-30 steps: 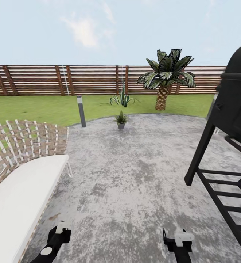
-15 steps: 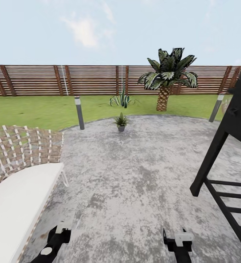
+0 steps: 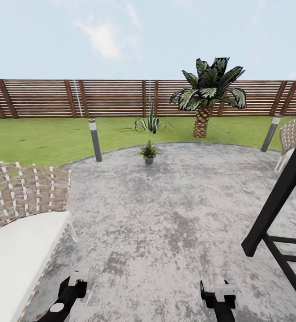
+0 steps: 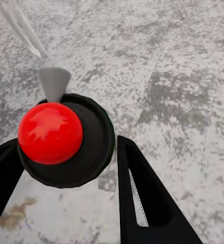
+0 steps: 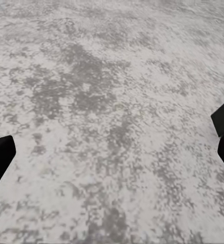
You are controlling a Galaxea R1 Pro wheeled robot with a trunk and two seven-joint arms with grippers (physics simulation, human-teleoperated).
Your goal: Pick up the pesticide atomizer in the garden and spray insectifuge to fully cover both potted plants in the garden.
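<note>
Between the fingers of my left gripper [image 4: 66,145] sits the pesticide atomizer [image 4: 66,134], seen from above: a black round cap with a red ball on it and a grey cone nozzle. The gripper is shut on it and hangs low over the grey speckled paving [image 3: 165,214]. In the head view that left gripper [image 3: 77,281] shows at the lower edge, and my right gripper [image 3: 217,291] beside it is open with nothing in it. One potted plant [image 3: 148,152] stands at the paving's far rim, well ahead of both arms. No whitish specks show on its leaves.
A white lounger with woven back [image 3: 20,223] lies close on the left. A black grill stand [image 3: 277,210] rises close on the right. Grey bollard lamps [image 3: 94,139] [image 3: 271,133], a striped agave [image 3: 150,121], a palm [image 3: 208,96] and a wicker chair [image 3: 293,134] stand before the slat fence [image 3: 112,98].
The camera has moved: the grill has slid toward the right edge, and a second bollard and a wicker chair have come into view. Both grippers hold the same pose.
</note>
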